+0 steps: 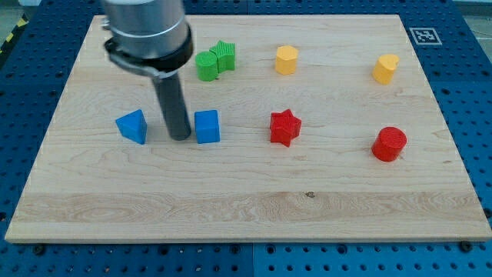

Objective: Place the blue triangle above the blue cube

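While the near strip of the desk (231,208) holds only bare wood grain, the first row of items sits at mid-depth. From the view's left: the blue triangle (132,125), then my tip (180,138), then the blue cube (207,126). The tip stands on the wood between the two blue blocks, just beside the cube's left face and a little apart from the triangle; contact with either cannot be confirmed. The arm carries no fingers, only the dark rod, and it holds nothing. Triangle and cube lie level with each other, the triangle to the view's left of the cube, not above it. Further right in the same row are a red star (285,127) and, well apart, a red cylinder (390,144). In the far row, two green blocks (215,61) touch each other, shapes unclear, partly beside the arm's grey housing. Right of them stand a yellow block (286,59) and another yellow block (386,68).
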{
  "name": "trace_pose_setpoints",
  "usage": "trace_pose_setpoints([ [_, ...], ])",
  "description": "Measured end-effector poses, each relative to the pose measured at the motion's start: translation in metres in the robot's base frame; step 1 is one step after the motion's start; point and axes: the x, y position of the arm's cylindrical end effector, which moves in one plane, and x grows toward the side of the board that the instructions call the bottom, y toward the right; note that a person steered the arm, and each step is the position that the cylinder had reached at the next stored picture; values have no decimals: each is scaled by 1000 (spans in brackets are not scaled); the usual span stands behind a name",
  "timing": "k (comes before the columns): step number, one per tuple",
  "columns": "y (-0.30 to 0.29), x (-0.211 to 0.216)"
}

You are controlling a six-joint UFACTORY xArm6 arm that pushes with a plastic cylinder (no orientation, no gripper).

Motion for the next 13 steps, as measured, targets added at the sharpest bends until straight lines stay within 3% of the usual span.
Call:
trace_pose_setpoints([
  [2,-2,85],
  [3,-43,89],
  [4,-66,73],
  [7,-61,10],
  [9,-100,30],
  [10,-115,19],
  [11,-100,-9],
  [13,-14,-34],
])
